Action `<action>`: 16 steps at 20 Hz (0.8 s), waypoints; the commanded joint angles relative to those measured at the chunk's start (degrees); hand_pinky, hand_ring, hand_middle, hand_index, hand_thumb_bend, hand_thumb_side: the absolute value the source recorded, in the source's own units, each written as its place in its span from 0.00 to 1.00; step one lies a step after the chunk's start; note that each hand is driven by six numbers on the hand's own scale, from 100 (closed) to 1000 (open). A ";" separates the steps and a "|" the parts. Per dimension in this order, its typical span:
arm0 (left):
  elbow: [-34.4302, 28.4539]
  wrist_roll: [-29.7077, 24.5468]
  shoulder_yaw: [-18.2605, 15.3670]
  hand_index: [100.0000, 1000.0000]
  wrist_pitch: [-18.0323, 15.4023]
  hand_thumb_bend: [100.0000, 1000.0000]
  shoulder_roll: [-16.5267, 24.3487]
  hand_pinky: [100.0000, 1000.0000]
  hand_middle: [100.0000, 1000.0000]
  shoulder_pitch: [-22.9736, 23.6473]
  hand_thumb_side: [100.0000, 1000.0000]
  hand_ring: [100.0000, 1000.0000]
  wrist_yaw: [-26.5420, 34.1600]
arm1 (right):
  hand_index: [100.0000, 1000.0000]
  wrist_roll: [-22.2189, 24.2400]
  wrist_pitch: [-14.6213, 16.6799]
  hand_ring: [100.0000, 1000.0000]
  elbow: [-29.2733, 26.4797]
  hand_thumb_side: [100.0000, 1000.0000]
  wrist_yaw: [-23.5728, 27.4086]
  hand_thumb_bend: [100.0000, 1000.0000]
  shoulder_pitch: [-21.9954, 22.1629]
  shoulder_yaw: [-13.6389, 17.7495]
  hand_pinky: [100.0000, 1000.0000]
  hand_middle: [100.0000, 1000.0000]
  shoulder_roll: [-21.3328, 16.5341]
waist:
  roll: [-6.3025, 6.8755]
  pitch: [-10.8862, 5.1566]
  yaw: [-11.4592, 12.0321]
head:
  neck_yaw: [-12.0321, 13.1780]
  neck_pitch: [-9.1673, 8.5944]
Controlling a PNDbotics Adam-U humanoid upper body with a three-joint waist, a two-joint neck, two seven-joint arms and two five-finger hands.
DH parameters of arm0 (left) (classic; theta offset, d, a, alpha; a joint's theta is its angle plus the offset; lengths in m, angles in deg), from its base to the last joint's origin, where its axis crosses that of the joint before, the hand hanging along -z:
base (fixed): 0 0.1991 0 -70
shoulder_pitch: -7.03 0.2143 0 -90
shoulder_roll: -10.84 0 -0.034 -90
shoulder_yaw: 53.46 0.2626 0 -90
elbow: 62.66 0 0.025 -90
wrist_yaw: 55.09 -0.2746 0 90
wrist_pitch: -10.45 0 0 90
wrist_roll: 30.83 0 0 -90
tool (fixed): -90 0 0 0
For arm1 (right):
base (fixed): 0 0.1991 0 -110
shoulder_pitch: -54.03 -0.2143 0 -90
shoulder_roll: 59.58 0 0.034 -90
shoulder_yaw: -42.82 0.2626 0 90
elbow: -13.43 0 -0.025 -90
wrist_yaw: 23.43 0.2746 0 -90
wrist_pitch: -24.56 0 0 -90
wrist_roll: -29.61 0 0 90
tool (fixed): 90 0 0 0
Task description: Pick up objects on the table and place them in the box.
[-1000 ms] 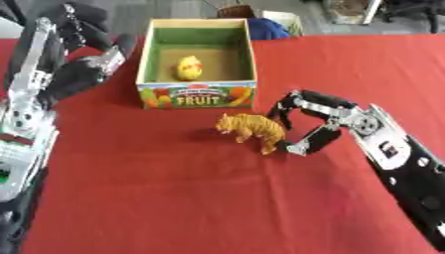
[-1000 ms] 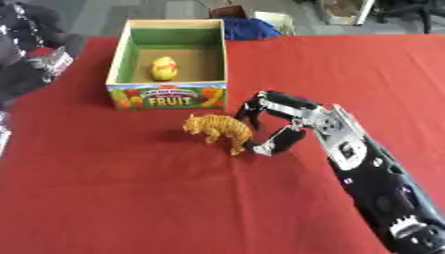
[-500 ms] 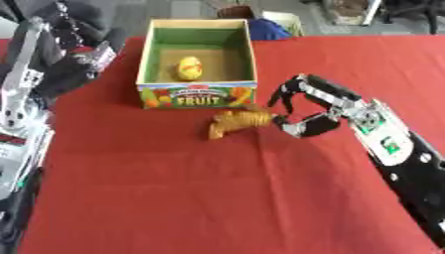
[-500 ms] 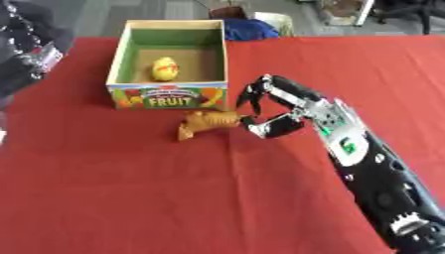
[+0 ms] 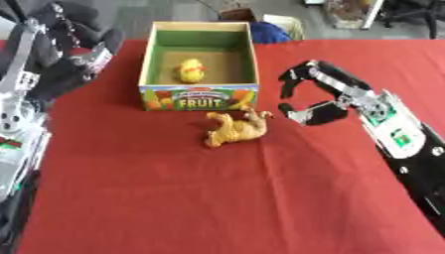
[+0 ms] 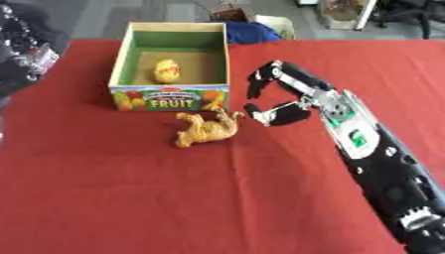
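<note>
Your right hand (image 5: pixel 317 99) hangs just right of the tiger (image 5: pixel 235 130), fingers curled in a wide claw, holding nothing. The tiger lies on its side on the bench (image 5: pixel 217 198), against the box (image 5: pixel 200 96) front; a yellow toy (image 5: pixel 190 70) sits inside the box. Close from this side and you'll likely shove the tiger along the box wall or jam it there. Your left hand (image 5: pixel 74 54) sits left of the box, fingers unclear.
</note>
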 commanded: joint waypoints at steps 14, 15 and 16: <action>-1.70 -0.32 -0.47 0.62 -0.16 0.47 0.86 0.53 0.47 -1.09 0.22 0.47 0.00 | 0.77 4.69 5.03 0.93 1.33 0.25 -9.90 0.34 -2.98 -0.30 0.74 0.65 4.23 | 0.53 -0.46 1.44 | -1.34 -0.92; -1.69 -0.38 -0.44 0.62 -0.16 0.47 0.81 0.53 0.47 -1.13 0.22 0.47 -0.03 | 0.77 2.64 5.02 0.93 1.14 0.24 -11.67 0.35 -3.14 -0.31 0.74 0.66 4.47 | 0.56 -0.42 1.54 | -1.48 -0.95; -1.69 -0.41 -0.42 0.62 -0.17 0.48 0.75 0.53 0.47 -1.17 0.22 0.47 -0.05 | 0.77 0.50 5.01 0.93 0.94 0.24 -13.66 0.36 -3.27 -0.36 0.74 0.66 4.67 | 0.58 -0.38 1.63 | -1.59 -0.98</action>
